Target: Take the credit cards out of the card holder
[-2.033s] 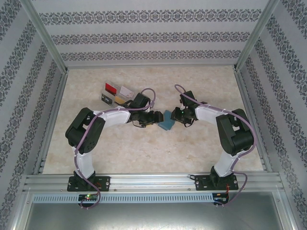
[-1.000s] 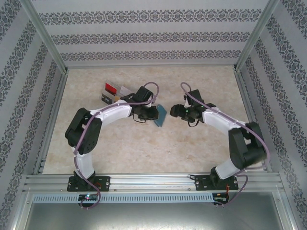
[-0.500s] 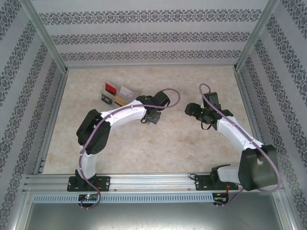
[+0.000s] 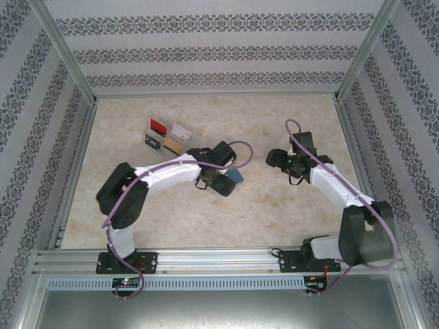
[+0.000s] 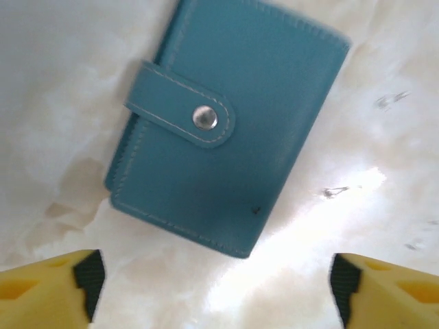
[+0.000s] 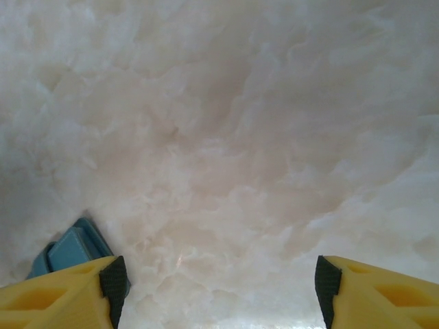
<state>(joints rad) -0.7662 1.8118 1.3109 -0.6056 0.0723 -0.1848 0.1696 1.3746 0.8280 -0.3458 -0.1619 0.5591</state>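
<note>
Seen from above, a pale marbled table sits inside patterned walls, with two robot arms reaching in from the bottom edge of the frame. In the upper left part of the table lies a clear tray holding the credit cards: a red one and a white one along its far side, a yellow one and a dark one along its near side. Near the centre of the overhead frame, the blue-grey card holder lies flat on the table, well apart from the tray and partly covered by the end of the left arm. The left wrist camera looks straight down on it. It is folded closed, and a strap across its left edge is fastened with a round silver snap. It fills the upper middle of that frame, turned slightly clockwise. The left gripper hangs over it with its yellow fingers spread wide in the two bottom corners. They do not touch the holder and nothing is between them. The right arm curves in from the lower right of the overhead frame, its end to the right of the card holder and apart from it. In the right wrist view, the right gripper is also spread wide over bare table and grips nothing, and a corner of the card holder peeks in at the lower left, just above the left finger.
</note>
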